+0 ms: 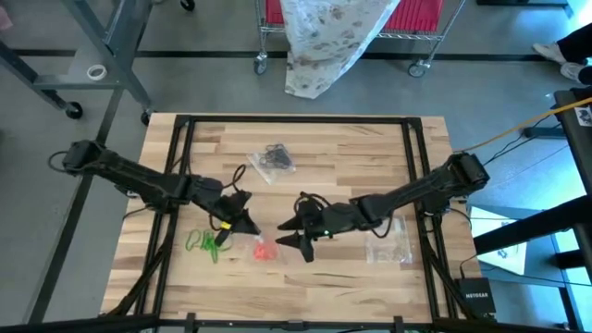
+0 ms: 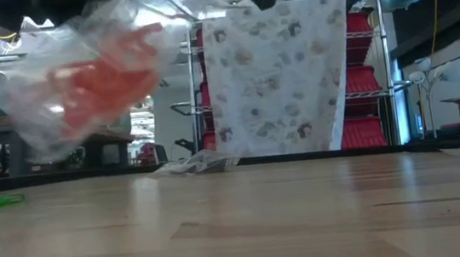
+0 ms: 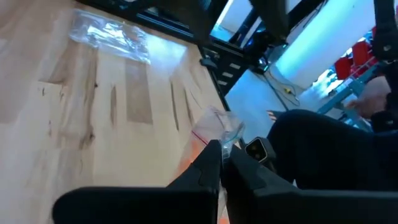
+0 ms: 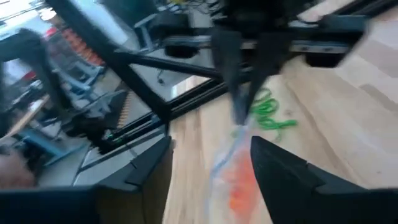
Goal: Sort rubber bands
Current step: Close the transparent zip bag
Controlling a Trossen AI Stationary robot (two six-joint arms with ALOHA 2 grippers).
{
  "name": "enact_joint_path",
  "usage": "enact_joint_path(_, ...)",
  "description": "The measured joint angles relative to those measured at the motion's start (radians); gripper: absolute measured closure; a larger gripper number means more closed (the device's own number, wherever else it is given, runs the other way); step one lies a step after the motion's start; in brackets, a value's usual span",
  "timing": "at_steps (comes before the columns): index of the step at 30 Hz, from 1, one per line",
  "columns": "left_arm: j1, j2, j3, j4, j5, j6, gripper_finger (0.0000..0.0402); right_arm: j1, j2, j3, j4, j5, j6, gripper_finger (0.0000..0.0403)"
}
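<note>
Near the front middle of the wooden table (image 1: pixel 370 148), the left gripper (image 1: pixel 248 223) has its fingers pressed together on the upper edge of a clear bag (image 2: pixel 79 80) that holds the orange-red rubber bands (image 1: pixel 264 250); in the left wrist view the two dark fingers (image 3: pixel 208 171) meet on the crumpled plastic rim, with the orange contents just past their tips. The right gripper (image 1: pixel 298 233), just beside the bag on its other side, has its fingers spread apart and grasps nothing; its wrist view shows the bag and orange-red bands between and beyond its two parted fingers (image 4: pixel 280 171), apart from both, with the left gripper's closed tips pinching the plastic farther off. Loose green rubber bands (image 1: pixel 207 243) lie on the table beside the left gripper. The high view shows a second bag with black rubber bands (image 1: pixel 274 158) farther back and an empty-looking clear bag (image 1: pixel 388 242) beneath the right arm. Only the low view shows the held bag hanging clear of the tabletop, with the green bands at the picture's edge.
</note>
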Motion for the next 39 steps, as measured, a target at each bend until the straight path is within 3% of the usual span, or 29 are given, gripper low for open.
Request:
enact_joint_path(9,-0.009,0.005,0.0,-0.02,-0.058,-0.03,0.0401,-0.002,0.005,-0.001,-0.036,0.102,-0.03,0.0106)
enact_joint_path(14,0.009,0.005,0.0,-0.033,-0.067,-0.027,0.0401,-0.005,0.071,0.026,-0.043,0.122,-0.036,0.0099)
enact_joint_path(20,0.014,0.005,0.0,-0.037,-0.068,-0.026,0.0402,-0.017,0.164,0.145,-0.09,0.11,-0.136,0.0137)
enact_joint_path(28,0.008,0.005,0.0,-0.046,-0.068,-0.033,0.0401,-0.049,0.222,0.223,-0.28,0.082,-0.131,0.0201)
enact_joint_path(39,-0.004,0.005,0.0,-0.067,-0.066,-0.019,0.0401,-0.085,0.218,0.225,-0.309,-0.034,-0.136,0.0336)
